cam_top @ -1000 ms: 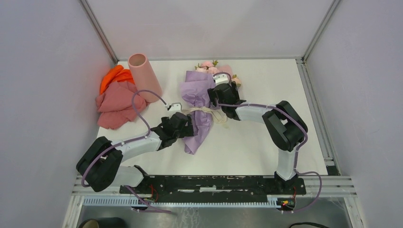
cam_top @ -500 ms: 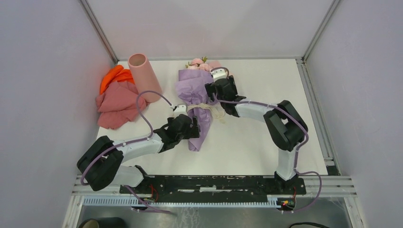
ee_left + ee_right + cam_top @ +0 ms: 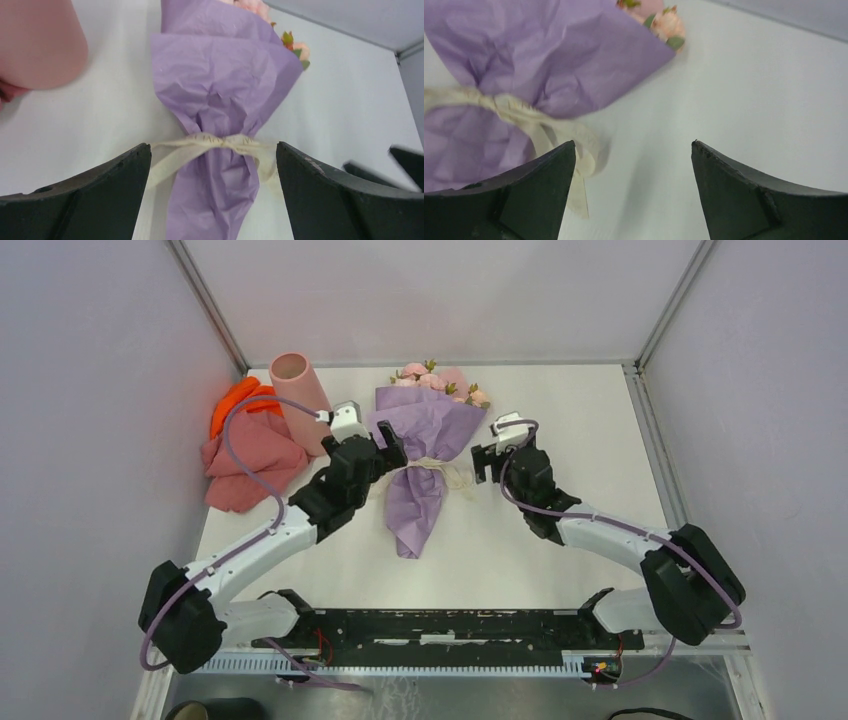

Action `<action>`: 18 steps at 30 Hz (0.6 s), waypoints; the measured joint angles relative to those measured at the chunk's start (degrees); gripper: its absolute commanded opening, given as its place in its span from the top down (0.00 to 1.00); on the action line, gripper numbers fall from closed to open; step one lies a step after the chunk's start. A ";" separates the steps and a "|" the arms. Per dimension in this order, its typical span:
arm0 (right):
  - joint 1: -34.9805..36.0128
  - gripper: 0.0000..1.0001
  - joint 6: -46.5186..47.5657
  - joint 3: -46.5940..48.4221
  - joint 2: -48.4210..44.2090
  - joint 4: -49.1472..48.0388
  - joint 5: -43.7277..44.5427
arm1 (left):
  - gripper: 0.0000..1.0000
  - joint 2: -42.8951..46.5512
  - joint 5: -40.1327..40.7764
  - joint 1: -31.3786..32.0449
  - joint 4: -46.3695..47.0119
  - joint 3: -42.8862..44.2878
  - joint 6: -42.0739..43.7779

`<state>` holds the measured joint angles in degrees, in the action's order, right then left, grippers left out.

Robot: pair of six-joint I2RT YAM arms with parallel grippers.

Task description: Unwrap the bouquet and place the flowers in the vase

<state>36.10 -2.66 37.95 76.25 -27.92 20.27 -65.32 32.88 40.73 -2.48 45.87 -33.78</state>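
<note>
Your left claw (image 3: 212, 147): jaws wide apart, empty, cream ribbon (image 3: 215, 141) framed between them. Your right claw (image 3: 634, 145): spread open, empty, just right of ribbon. Bouquet (image 3: 420, 440) lies wrapped on table (image 3: 560, 410), flowers (image 3: 430, 378) toward far edge. Vase (image 3: 300, 390) left of bouquet.

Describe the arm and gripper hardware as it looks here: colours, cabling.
Left arm and right arm: white links, bulky black joint housings, black bases. A lilac cable runs loosely along each. Left gripper and right gripper: two matte black wedge-shaped fingers, with a small white camera block at the wrist.
</note>
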 measured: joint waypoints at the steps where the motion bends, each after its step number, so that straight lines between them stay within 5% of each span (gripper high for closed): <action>1: -0.02 0.07 0.15 -1.29 0.59 0.55 -1.14 | 0.00 -0.72 -0.22 -1.20 0.42 0.72 0.20; 7: 0.00 0.06 0.17 -6.93 4.94 1.95 -7.39 | 0.00 -12.66 -6.16 -7.76 5.60 6.32 1.44; 18: 0.00 0.06 -0.68 -5.03 16.74 -0.39 -13.97 | 0.00 -31.30 -20.72 -9.55 11.15 15.54 1.46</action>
<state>36.10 -3.33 32.93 92.99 -28.32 6.31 -96.62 12.16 31.18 8.67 61.41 -32.32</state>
